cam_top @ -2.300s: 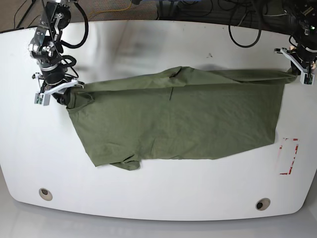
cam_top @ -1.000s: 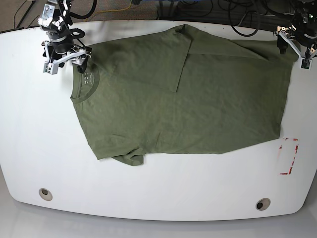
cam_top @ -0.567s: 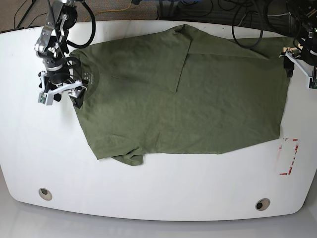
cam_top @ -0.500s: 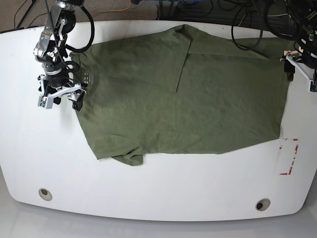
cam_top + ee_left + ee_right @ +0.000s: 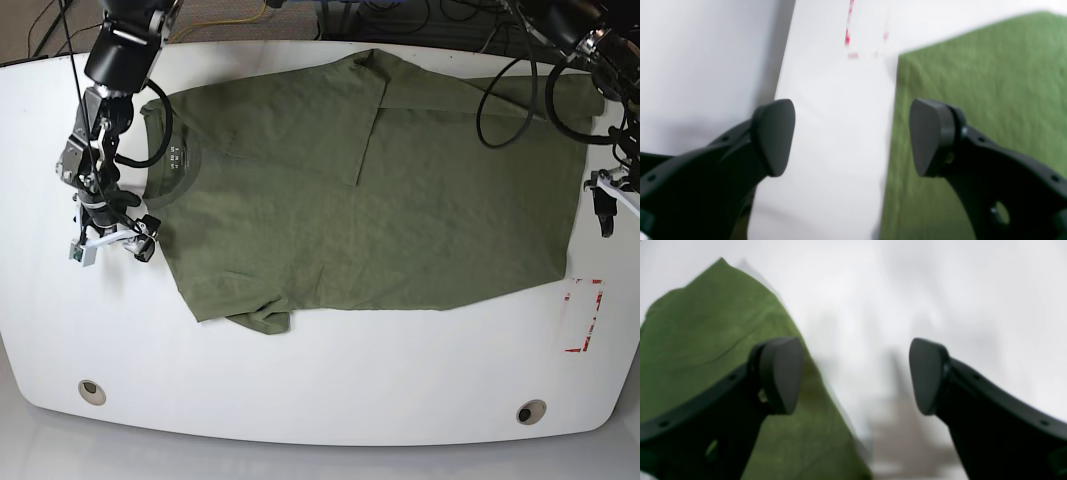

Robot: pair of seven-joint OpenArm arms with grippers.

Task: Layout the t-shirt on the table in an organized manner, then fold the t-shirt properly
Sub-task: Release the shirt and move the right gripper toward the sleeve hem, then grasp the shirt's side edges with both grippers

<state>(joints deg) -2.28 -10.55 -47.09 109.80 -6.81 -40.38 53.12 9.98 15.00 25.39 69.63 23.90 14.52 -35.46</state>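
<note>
Here, the soft olive t-shirt point(image 5: 370, 190) (wrinkly) lies flat; both grippers gape empty.

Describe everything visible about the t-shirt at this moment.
The t-shirt is plain olive-green, soft and lightly wrinkled. It lies spread flat on the white table, collar toward the base view's left, hem toward its right. One sleeve is tucked under at the near edge; a fold line runs down from the far edge. Neither open hand holds it.
</note>
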